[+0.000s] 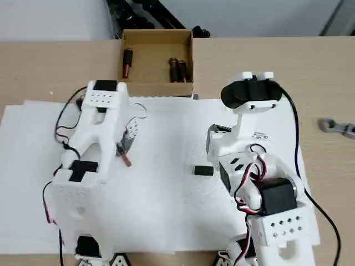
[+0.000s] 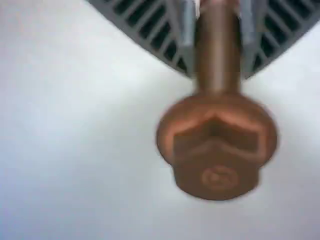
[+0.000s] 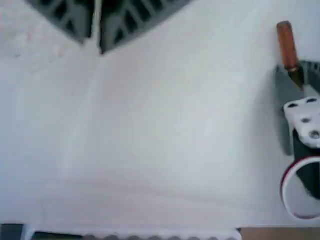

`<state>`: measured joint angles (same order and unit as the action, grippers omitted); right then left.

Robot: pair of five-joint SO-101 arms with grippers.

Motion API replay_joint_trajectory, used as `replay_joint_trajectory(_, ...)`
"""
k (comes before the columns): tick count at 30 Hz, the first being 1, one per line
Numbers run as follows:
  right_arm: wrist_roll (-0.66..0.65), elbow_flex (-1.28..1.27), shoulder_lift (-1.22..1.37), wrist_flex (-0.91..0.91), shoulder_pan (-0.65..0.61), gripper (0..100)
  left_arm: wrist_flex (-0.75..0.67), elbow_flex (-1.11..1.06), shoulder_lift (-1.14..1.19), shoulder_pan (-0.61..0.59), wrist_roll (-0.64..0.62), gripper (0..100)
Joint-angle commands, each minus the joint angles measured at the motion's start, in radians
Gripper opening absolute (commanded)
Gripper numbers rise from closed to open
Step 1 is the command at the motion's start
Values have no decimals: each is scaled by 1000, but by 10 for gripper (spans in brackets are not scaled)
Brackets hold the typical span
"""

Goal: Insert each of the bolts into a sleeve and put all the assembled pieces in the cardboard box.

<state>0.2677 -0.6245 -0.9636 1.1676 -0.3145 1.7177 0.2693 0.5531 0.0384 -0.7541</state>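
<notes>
My left gripper (image 1: 123, 149) (image 2: 218, 45) is shut on the shank of a copper bolt (image 1: 127, 160) (image 2: 216, 145), held just above the white foam sheet (image 1: 161, 210), hex head pointing away from the fingers. A short black sleeve (image 1: 203, 170) lies on the foam between the arms, just in front of my right gripper (image 1: 214, 139) (image 3: 96, 35), whose fingers are shut with nothing between them. The right wrist view also catches the bolt (image 3: 286, 44) in the other arm's gripper. The cardboard box (image 1: 158, 86) at the back holds three assembled pieces (image 1: 177, 70).
A metal wrench-like tool (image 1: 336, 127) lies on the bare wooden table at the far right. The foam sheet covers most of the table in front of the box. Cables loop off both arms.
</notes>
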Motion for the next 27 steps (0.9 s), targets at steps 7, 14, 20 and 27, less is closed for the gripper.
replay_joint_trajectory(7,11,3,-12,-10,7,6,34,217,-192,52,488,7)
replay_joint_trajectory(14,9,3,-4,-1,7,3,34,286,-368,26,741,6)
replay_joint_trajectory(20,9,9,18,1,8,2,34,285,-626,29,790,6)
replay_joint_trajectory(27,11,138,229,93,7,2,34,269,-905,25,786,6)
